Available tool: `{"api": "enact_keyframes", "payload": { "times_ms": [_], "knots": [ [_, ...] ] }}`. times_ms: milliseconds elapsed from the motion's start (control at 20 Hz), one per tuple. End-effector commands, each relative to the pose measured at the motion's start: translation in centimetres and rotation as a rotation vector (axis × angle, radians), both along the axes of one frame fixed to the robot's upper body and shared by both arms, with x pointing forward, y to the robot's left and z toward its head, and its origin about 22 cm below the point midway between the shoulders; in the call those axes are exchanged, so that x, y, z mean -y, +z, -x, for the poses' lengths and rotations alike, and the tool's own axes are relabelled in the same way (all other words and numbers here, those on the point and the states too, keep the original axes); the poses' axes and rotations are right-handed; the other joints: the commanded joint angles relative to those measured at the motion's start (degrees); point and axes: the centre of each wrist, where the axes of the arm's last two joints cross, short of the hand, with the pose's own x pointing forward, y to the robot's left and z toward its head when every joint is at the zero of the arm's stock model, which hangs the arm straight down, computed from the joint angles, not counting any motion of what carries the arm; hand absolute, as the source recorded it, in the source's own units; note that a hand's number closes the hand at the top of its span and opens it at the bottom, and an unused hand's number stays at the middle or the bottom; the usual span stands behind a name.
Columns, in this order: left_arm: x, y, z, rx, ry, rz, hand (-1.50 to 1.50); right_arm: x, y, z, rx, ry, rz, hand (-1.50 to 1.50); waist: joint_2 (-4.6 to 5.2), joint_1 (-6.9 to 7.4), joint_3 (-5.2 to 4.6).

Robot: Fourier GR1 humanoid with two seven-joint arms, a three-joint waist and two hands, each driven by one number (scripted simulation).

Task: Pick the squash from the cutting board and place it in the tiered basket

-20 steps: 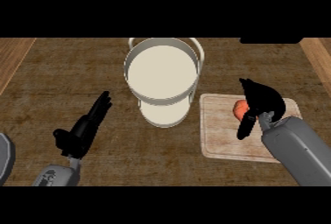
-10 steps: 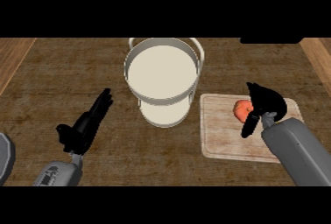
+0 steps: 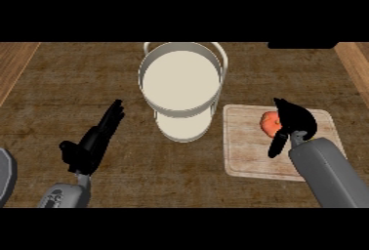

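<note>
An orange squash [image 3: 269, 123] lies on the pale wooden cutting board [image 3: 249, 151] at the right of the counter. My right hand [image 3: 296, 121] hangs directly over the squash's right side and hides part of it, fingers relaxed and the thumb pointing down toward the board. Whether the hand touches the squash I cannot tell. The white tiered basket [image 3: 180, 83] stands in the middle, its upper tier above a smaller lower one [image 3: 184, 126]. At the lower left my left hand [image 3: 93, 144] rests open with straight fingers.
The dark wood counter [image 3: 65, 88] runs between lighter wooden strips at the far left and right edges. A grey rounded object [image 3: 4, 178] shows at the lower left edge. A dark shape [image 3: 299, 45] sits at the top right.
My right hand has shifted slightly right and down over the squash, covering less of it. The left hand has not moved.
</note>
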Motion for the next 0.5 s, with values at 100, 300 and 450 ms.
{"api": "enact_keyframes", "payload": {
  "times_ms": [100,300,450],
  "knots": [
    [0.2,0.9,0.9,0.006,-0.004,-0.011,0.00,-0.2,-2.3,-0.3,0.004,-0.009,-0.032,-1.50,-0.01,0.12,0.01],
    [1.4,0.2,0.5,0.007,0.006,0.003,0.00,0.0,-2.5,0.7,0.155,0.086,-0.108,1.50,-0.04,-0.08,0.02],
    [0.4,-0.5,0.0,0.010,0.004,-0.004,0.00,0.4,-1.3,-0.3,0.182,0.100,-0.116,1.50,-0.01,-0.14,0.00]
  ]
}}
